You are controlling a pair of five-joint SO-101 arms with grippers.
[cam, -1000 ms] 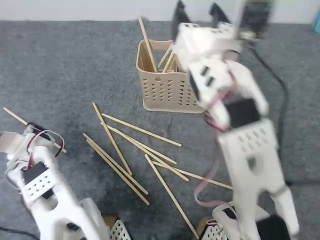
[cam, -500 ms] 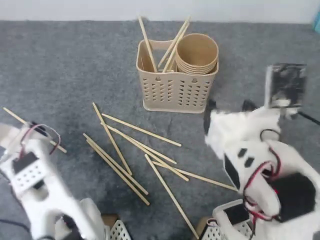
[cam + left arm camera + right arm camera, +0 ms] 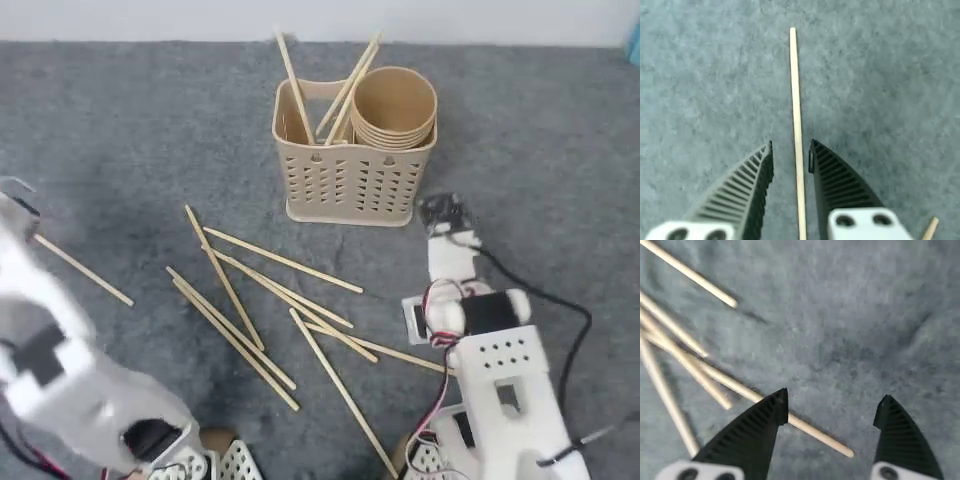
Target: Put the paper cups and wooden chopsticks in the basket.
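The paper cups [image 3: 394,105] now sit stacked in the basket [image 3: 345,185] at the table's [image 3: 120,120] far edge. My right pincer [image 3: 834,395] has pulled back from there & hangs wide open over the loose chopsticks [image 3: 280,300] mid-table. My left pincer [image 3: 790,145] has swung to the lone chopstick [image 3: 796,110] by the left edge, jaws narrow, astride it, not clamped. Cups look done imo; chopsticks next.
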